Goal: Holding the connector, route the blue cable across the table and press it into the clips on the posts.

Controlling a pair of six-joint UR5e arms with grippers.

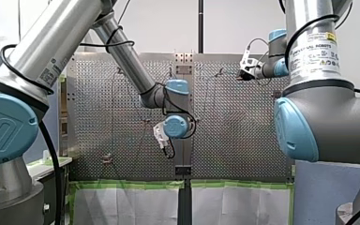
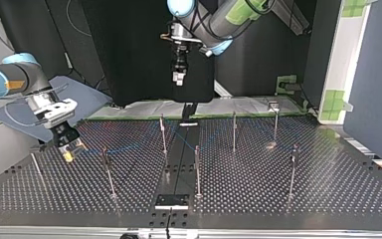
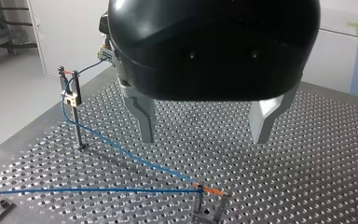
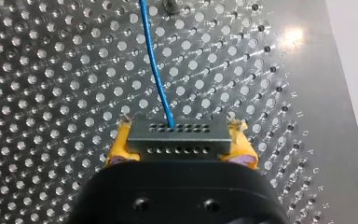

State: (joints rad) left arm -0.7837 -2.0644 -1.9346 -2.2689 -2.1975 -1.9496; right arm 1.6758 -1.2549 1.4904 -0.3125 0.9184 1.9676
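Connector (image 4: 177, 133) gripped tight in right pincer (image 4: 182, 144), low over bench (image 4: 51, 70), blue cable (image 4: 156, 70) trailing to nearest post clip (image 3: 71, 94). Left pincer (image 3: 204, 135) wide open, empty. Could pop loose from clip if overtensioned.

The connector (image 4: 178, 135), a flat grey block with two rows of small holes, is clamped between the yellow pads (image 4: 119, 148) of my right pincer (image 4: 179, 142), over the table (image 2: 278, 199) edge at the top view's left. The thin blue cable (image 4: 156, 70) leaves its face and bends through clips (image 3: 71, 95) on two slim upright posts (image 3: 78, 128).
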